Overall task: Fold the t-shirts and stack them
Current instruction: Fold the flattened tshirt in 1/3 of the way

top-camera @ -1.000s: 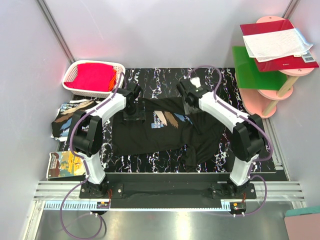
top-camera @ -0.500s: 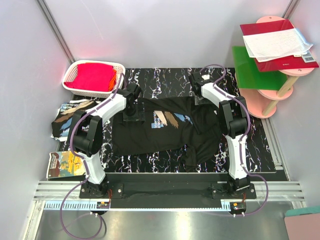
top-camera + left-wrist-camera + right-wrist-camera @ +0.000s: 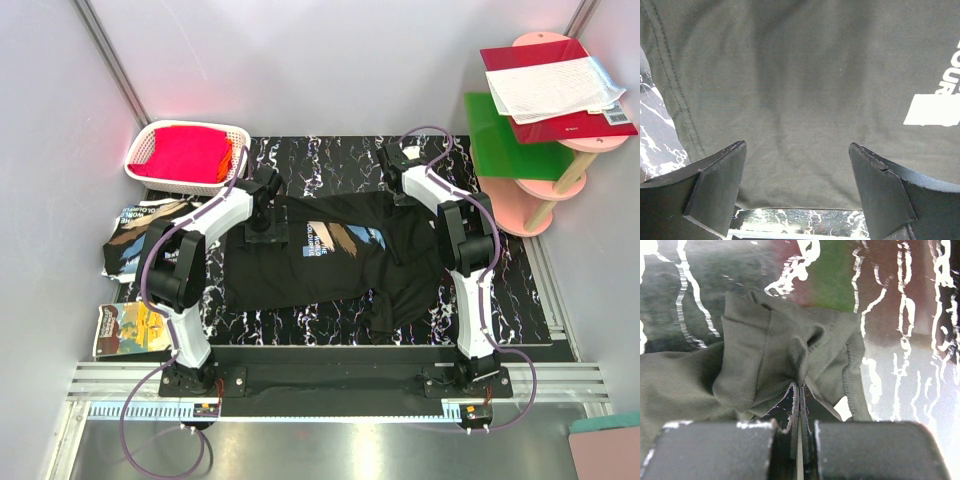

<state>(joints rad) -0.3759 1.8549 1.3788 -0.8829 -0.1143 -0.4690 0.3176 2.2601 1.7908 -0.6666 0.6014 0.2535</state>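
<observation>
A bunched edge, perhaps a sleeve, of the spread black t-shirt (image 3: 320, 265) is pinched by the right gripper (image 3: 799, 390), while the left gripper (image 3: 797, 150) is held open above it.

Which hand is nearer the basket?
Left. The left hand is open over the spread shirt, close to the basket; the right hand pinches that shirt's right edge, farther off.
</observation>
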